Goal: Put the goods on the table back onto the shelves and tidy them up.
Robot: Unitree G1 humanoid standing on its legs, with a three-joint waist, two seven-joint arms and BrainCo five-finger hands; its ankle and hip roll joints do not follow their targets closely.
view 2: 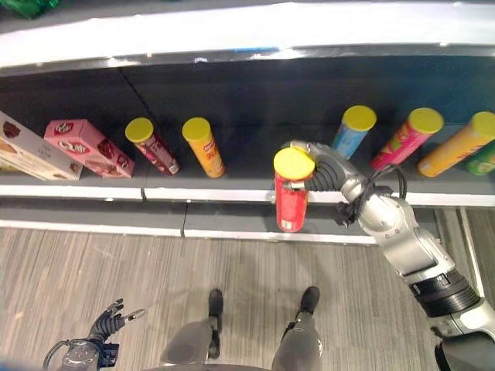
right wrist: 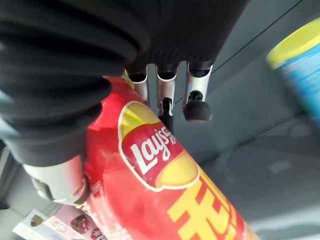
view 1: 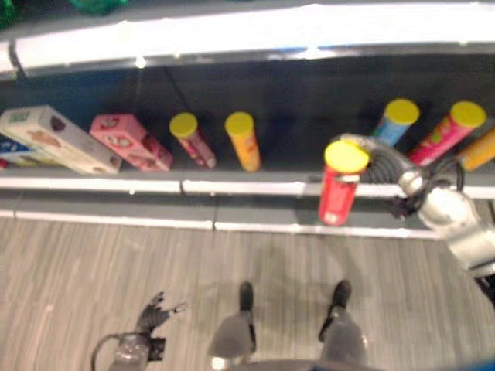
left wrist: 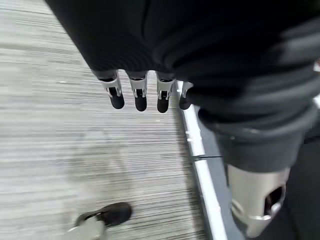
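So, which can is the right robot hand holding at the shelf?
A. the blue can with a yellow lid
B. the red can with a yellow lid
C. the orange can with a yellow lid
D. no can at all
B: the right robot hand has its fingers curled round the red can with the yellow lid, at the front edge of the shelf.

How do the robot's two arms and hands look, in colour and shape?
Both arms are silver-grey metal. The right hand has a dark ribbed cover over its back and wrist, above a rounded silver forearm with a black band near the elbow. The left hand shows silver fingers with dark rounded tips under the same ribbed cover.
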